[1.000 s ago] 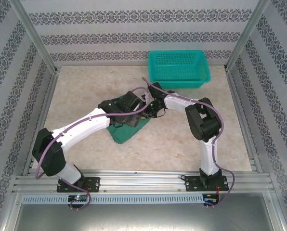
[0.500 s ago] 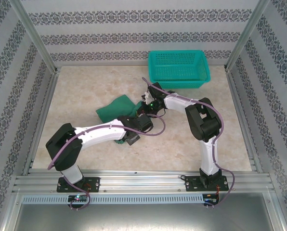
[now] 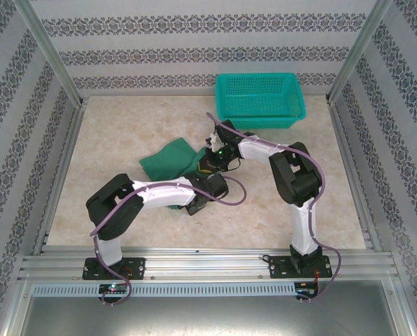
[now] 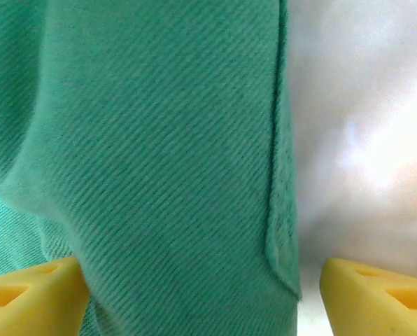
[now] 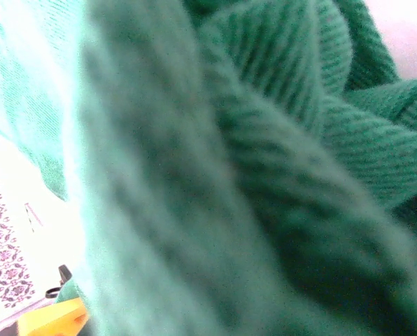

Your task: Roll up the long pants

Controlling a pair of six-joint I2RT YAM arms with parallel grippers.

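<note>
Left pincer (image 4: 201, 301) spread, long pants (image 4: 159, 175) hem between

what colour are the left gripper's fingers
Yellow. The fingers show best in the left wrist view, either side of the green pants.

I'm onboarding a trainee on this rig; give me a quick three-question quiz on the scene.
1. Fill in: the teal basket stands at the table's ___ edge.
2. The left hand has its fingers: A) apart, the long pants between them; B) pressed together.
3. True or false: the long pants lie inside the basket.
Key: 1 far; 2 A; 3 false.
</note>
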